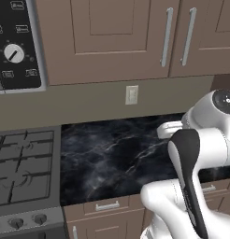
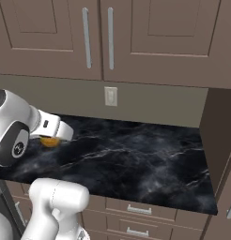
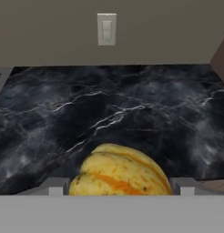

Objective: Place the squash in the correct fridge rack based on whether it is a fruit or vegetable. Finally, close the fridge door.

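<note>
Hand view shows the squash (image 3: 120, 172) low between the hand's (image 3: 120, 191) tips above the black bench (image 3: 132, 104), apparently pinched though contact is hidden, so keep the hold firm while turning toward the fridge.

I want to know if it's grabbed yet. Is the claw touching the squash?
Cannot tell. In the hand view the squash sits between the claw tips, but the contact spots are hidden.

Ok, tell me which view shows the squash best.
The hand view: the squash is large and close at the bottom, between the claw's fingertips. The right base view gives a small orange-yellow sliver under the hand.
</note>
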Available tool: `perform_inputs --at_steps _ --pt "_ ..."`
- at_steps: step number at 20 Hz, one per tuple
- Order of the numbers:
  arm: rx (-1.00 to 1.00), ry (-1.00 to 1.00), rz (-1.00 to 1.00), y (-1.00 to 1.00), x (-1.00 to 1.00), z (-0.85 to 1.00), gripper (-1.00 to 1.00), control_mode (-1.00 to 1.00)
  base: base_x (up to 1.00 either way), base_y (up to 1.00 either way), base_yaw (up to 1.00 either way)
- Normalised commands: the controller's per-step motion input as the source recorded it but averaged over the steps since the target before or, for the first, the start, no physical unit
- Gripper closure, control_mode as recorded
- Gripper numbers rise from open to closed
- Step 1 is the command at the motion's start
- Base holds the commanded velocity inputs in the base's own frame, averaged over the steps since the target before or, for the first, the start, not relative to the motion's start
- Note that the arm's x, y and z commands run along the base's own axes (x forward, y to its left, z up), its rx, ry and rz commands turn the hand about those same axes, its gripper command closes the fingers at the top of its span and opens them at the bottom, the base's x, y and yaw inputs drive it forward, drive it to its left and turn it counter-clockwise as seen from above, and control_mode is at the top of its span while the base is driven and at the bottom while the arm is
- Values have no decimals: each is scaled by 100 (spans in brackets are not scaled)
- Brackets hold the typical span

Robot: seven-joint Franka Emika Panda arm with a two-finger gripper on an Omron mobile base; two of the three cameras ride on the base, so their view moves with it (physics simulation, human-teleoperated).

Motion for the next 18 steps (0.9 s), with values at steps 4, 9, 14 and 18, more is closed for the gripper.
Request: perform_inputs --at_steps 4,9,14,18 --pt "0 0 0 0 0 0 100 100 -63 -1 2" --pt "0 0 0 0 0 0 100 100 -83 0 0" --pt "0 0 0 0 0 0 100 100 -71 -4 -2" --pt "0 0 0 0 0 0 100 100 -48 -31 -30"
